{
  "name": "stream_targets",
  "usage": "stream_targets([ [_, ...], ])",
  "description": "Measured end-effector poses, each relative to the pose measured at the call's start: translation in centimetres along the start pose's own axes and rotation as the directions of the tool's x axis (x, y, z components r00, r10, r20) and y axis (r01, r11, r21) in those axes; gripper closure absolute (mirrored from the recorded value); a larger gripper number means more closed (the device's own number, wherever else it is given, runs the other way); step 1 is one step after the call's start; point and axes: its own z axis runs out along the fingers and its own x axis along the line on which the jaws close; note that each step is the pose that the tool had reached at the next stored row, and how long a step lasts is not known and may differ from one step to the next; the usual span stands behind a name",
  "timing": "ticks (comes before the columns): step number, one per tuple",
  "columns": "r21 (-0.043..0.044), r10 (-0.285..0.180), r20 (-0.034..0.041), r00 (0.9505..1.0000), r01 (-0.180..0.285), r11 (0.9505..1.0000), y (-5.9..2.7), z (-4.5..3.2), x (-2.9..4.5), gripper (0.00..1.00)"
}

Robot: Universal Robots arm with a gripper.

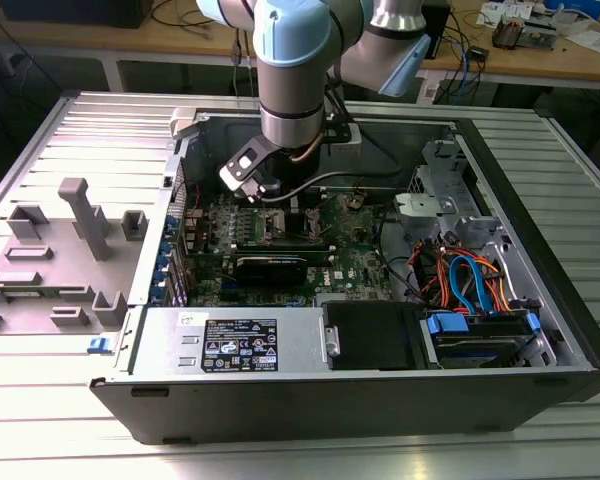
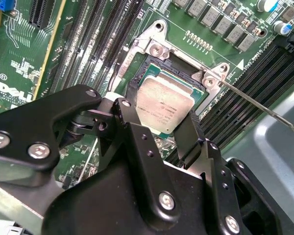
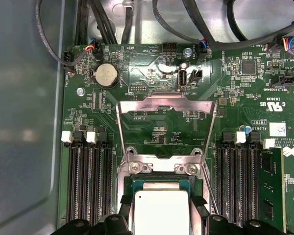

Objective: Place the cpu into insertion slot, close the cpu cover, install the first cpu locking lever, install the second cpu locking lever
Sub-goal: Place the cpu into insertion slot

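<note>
In the exterior view my gripper [image 1: 268, 195] reaches down into the open computer case over the green motherboard [image 1: 280, 250]. In both wrist views the cpu [image 2: 164, 104] [image 3: 161, 213], silver-topped with a green edge, lies between my black fingers [image 2: 188, 134], level with the insertion slot [image 2: 179, 62]. My gripper [image 2: 161, 111] [image 3: 161, 201] is shut on the chip's two sides. The cpu cover [image 3: 162, 100], a thin metal frame with a big opening, stands flipped open behind the slot. A thin wire locking lever [image 2: 255, 104] sticks out from the slot's corner.
Long black memory slots [image 3: 88, 186] [image 3: 237, 186] flank the socket on both sides. Black cables [image 3: 210, 29] cross behind the board. The case walls [image 1: 540, 290], a power supply [image 1: 235, 345] and a drive bay with blue and orange cables [image 1: 470, 280] surround it. A grey fixture [image 1: 75, 240] stands at the exterior view's left.
</note>
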Motion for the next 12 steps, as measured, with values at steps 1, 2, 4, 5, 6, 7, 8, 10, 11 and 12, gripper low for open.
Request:
stream_targets([
  [1, 0.0002, 0.0, 0.0025, 1.0, 0.0, 1.0, 0.0, 0.02, 0.0, 0.46],
  [2, 0.0003, 0.0, 0.0038, 1.0, 0.0, 1.0, -0.01, 0.04, -0.01, 0.46],
  [4, 0.0004, 0.0, 0.0042, 1.0, 0.0, 1.0, -0.02, 0.13, -0.01, 0.46],
  [5, 0.0005, 0.0, 0.0043, 1.0, 0.0, 1.0, -0.02, 0.16, -0.02, 0.46],
  [6, 0.0004, 0.0, 0.0046, 1.0, 0.0, 1.0, -0.02, 0.17, -0.02, 0.46],
  [7, 0.0004, 0.0, 0.0047, 1.0, 0.0, 1.0, -0.02, 0.18, -0.02, 0.46],
  [8, 0.0004, 0.0, 0.0047, 1.0, 0.0, 1.0, -0.02, 0.19, -0.02, 0.46],
  [10, 0.0003, 0.0, 0.0049, 1.0, 0.0, 1.0, -0.02, 0.2, -0.02, 0.46],
  [11, 0.0004, 0.0, 0.005, 1.0, 0.0, 1.0, -0.02, 0.2, -0.02, 0.46],
  [12, 0.0003, 0.0, 0.0051, 1.0, 0.0, 1.0, -0.02, 0.2, -0.02, 0.46],
])
